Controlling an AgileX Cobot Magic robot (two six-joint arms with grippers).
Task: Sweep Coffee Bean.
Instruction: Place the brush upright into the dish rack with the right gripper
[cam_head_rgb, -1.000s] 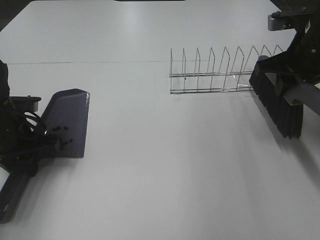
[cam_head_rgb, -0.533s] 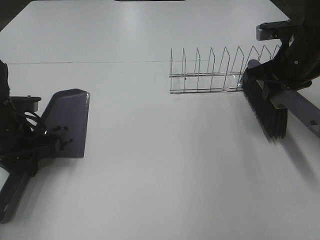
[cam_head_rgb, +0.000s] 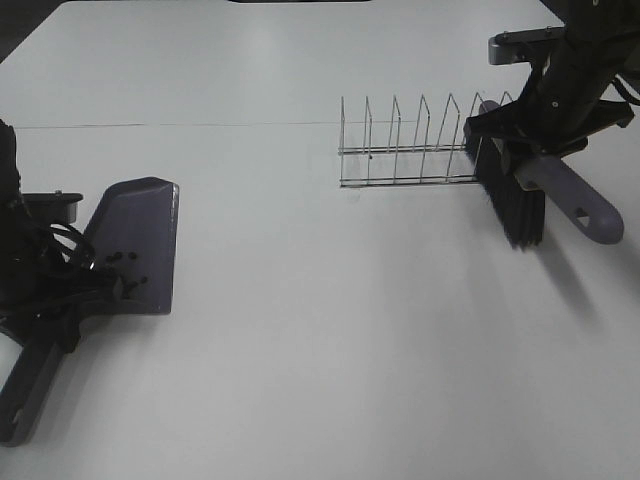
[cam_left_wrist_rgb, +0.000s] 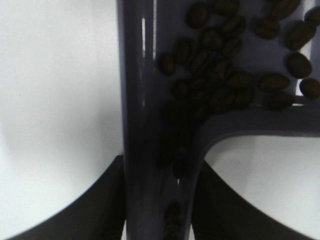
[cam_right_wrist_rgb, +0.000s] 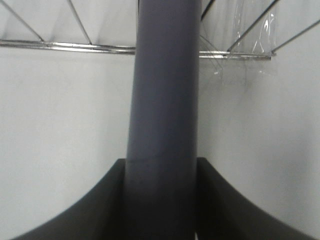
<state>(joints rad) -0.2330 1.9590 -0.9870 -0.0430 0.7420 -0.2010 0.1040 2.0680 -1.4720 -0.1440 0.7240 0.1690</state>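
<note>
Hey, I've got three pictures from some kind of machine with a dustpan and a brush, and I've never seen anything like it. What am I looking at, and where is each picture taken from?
This is a robot with two arms, each ending in a claw. The wide picture comes from a camera mounted high, looking down on a white table. The two close-ups come from cameras on the arms' wrists. The left claw grips the handle of a grey dustpan, and the coffee beans lie heaped inside it. The right claw grips a brush by its handle, with the bristles pointing down, by the end of a wire rack.
</note>
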